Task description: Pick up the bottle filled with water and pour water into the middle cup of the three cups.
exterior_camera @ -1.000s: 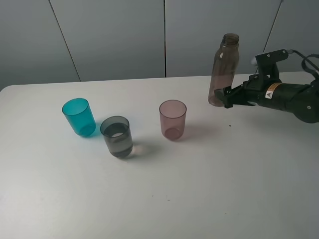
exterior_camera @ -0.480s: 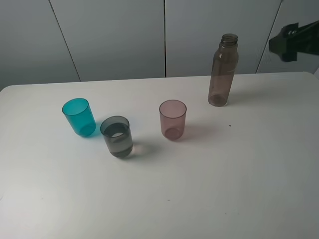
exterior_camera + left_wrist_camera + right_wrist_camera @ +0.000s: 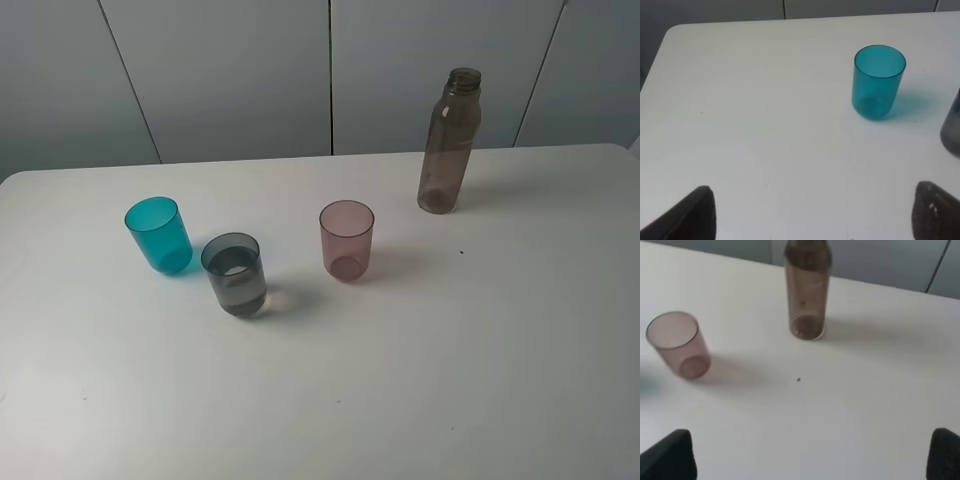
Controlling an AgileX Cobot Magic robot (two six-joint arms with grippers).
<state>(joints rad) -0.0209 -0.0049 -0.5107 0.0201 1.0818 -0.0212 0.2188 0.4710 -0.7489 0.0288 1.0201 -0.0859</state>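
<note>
Standing in a loose row on the white table [image 3: 420, 380], the three cups run from the teal cup [image 3: 159, 235] on the left, through the smoky grey middle cup [image 3: 235, 275] just beside it and a little nearer the front edge, to the pinkish cup [image 3: 347, 240] further right. The grey cup looks to hold a pale band of liquid low down, which suggests the pour has been made, though the level is hard to judge through the tinted wall. Well apart to the right and toward the back wall, the bottle [image 3: 448, 141] stands upright on the table, uncapped, with nothing touching it.

That is the change: a second ago the right arm was at the bottle's base with its fingers around it, half a second ago it had lifted away toward the upper right corner, and now no arm shows in the high view at all. The bottle sits where it was set down.

The left gripper [image 3: 812, 212] shows in its wrist view as two dark fingertips [image 3: 695, 212] spread wide with bare table between them, the teal cup ahead. The right gripper [image 3: 812, 452] is likewise released, its tips far apart and holding nothing, looking down from a distance at the bottle and pinkish cup. Judging by this, the task appears finished or nearly so.
</note>
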